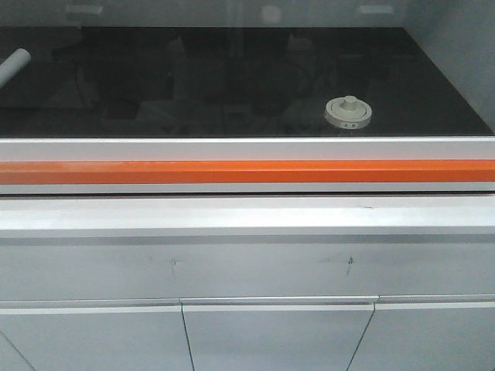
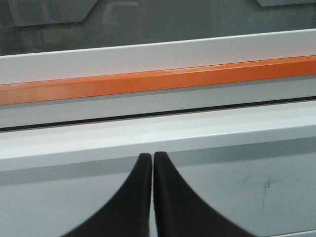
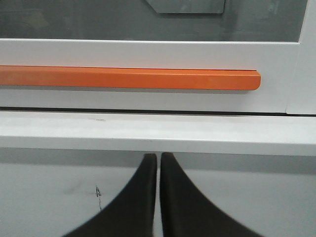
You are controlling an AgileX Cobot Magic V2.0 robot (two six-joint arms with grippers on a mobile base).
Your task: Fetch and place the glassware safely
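The small squat clear glass jar (image 1: 349,113) with a round cream-white lid and central knob stands upright on the dark glossy worktop (image 1: 433,85). It is right of centre, close to the near edge, and well apart from the white cylindrical tube (image 1: 14,66) at the far left. A transparent glass pane (image 1: 193,77), framed in white and carrying a long orange handle bar (image 1: 247,171) along its lower rail, appears to stand between the jar and the robot.

The left gripper (image 2: 151,155) has its black fingers pressed together, holding nothing. The right gripper (image 3: 159,155) is the same, with its jaws drawn to a thin slit and empty. Both point at the pale grey cabinet front (image 1: 255,267), below the white ledge and the orange bar. Neither wrist view shows the jar.

The jar therefore lies above and beyond both tools, behind the pane, on the scene's right. The right wrist view takes in the bar's right end, so the right arm is probably nearer. The jar is round, so no grasp direction is favoured. The pane most likely has to be lifted by the bar first.
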